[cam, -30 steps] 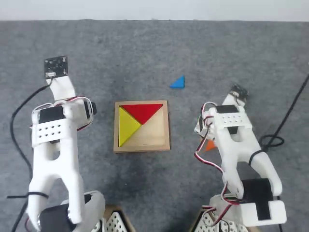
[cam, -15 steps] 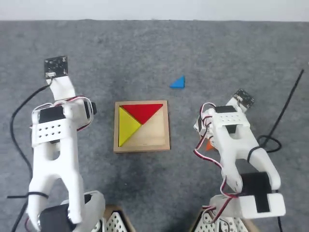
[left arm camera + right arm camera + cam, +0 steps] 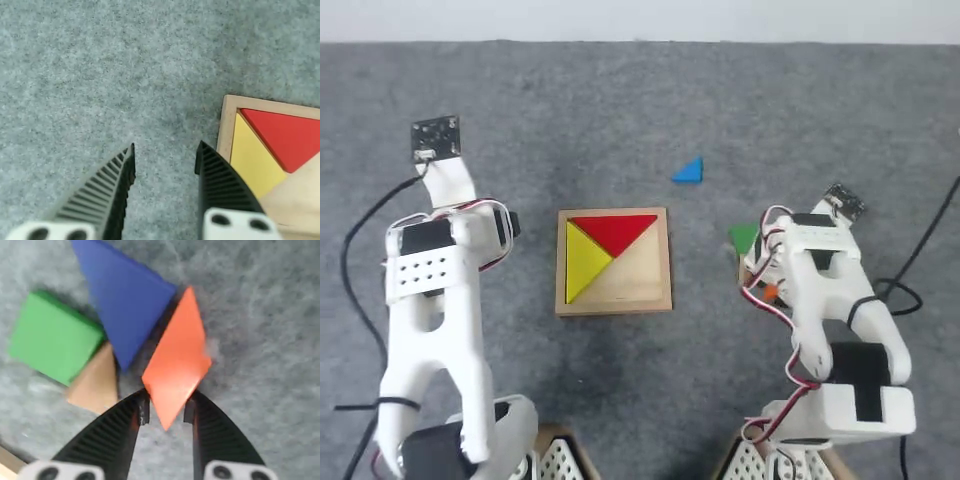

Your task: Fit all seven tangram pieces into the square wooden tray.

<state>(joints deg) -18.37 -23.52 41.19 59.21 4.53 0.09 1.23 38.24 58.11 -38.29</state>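
My right jaws grasp the orange piece (image 3: pixel 175 360), right of the tray (image 3: pixel 632 288), beside a blue piece (image 3: pixel 125 295) and a green piece (image 3: pixel 52 337). My left jaws hang released. Next, I'd move it right, away from the other pieces, and let go.

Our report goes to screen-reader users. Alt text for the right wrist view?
The right gripper pinches the tip of an orange piece between its jaws. Beside it lie a blue triangle, a green square and a tan piece, clustered on grey carpet.
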